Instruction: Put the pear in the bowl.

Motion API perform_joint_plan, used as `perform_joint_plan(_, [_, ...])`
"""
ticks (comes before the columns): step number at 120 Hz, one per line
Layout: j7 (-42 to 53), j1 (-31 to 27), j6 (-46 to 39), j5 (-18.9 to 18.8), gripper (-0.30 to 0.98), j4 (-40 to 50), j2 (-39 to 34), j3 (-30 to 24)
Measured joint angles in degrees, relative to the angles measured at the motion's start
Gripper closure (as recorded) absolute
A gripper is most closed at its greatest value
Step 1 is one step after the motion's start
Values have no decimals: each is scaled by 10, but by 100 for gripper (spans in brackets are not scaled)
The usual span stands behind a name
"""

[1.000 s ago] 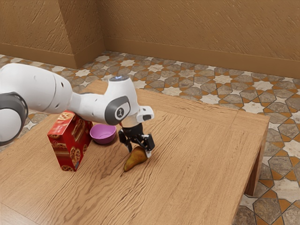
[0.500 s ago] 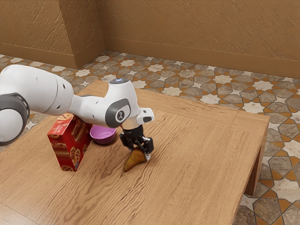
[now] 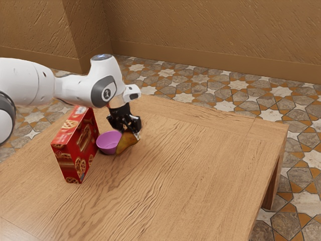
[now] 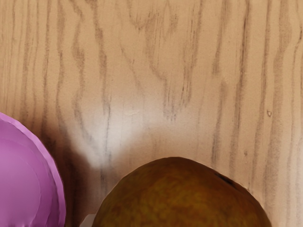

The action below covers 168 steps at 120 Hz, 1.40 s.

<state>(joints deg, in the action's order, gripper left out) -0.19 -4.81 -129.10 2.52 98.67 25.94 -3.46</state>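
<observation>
The brown wall [image 3: 200, 30] rises well apart from my fingers [image 3: 136, 124], behind the patterned floor [image 3: 296, 175]. The wooden table [image 3: 210, 170] spreads beneath my fingers, its grain running in dark, wavy streaks. My white arm [image 3: 30, 83] reaches in from the exterior view's left and bends down to the black gripper [image 3: 129, 133].

The red box [image 3: 75, 150] stands upright on the table, well to the exterior view's left of my fingers, with the bowl between. The purple bowl [image 3: 106, 144] sits near my fingertips, lower than they are, open side up and close beside the box. The pear [image 3: 127, 143] is right at my fingertips, outside the bowl, on the side away from the box. In the exterior view it covers part of the bowl's rim; in the wrist view a strip of wood shows between the two, and the pear's rounded, brown-gold top lies just under my hand.

My fingers are pinching the pear, parted only by the fruit's own thickness. Its upper end is between them, and the rest slants down from my grip toward the bowl's side. A pale fingertip shows against its skin.
</observation>
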Motion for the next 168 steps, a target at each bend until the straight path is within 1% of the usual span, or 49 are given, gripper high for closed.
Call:
perform_joint_plan(32, [2, -22, 23, -20, 83, -14, 0, 43])
perform_joint_plan(46, [5, -26, 25, -25, 90, -14, 2, 49])
perform_joint_plan(51, [8, -27, 25, -24, 85, -14, 3, 50])
perform_joint_plan(55, [12, -27, 25, -22, 76, -14, 3, 50])
perform_joint_plan(57, [13, -27, 25, -21, 70, -14, 3, 50])
perform_joint_plan(62, [19, -27, 26, -17, 49, -14, 4, 50])
perform_joint_plan(68, [29, -27, 27, -9, 32, -14, 4, 50])
perform_joint_plan(72, [36, -27, 28, -3, 25, -14, 4, 50])
perform_joint_plan(79, [48, -27, 30, 5, 19, -14, 4, 50])
perform_joint_plan(102, [82, -27, 32, 16, 8, -14, 4, 50])
perform_joint_plan(138, [117, -25, 33, 21, 2, -14, 3, 47])
perform_joint_plan(168, [133, -21, 32, 24, 1, -14, -1, 1])
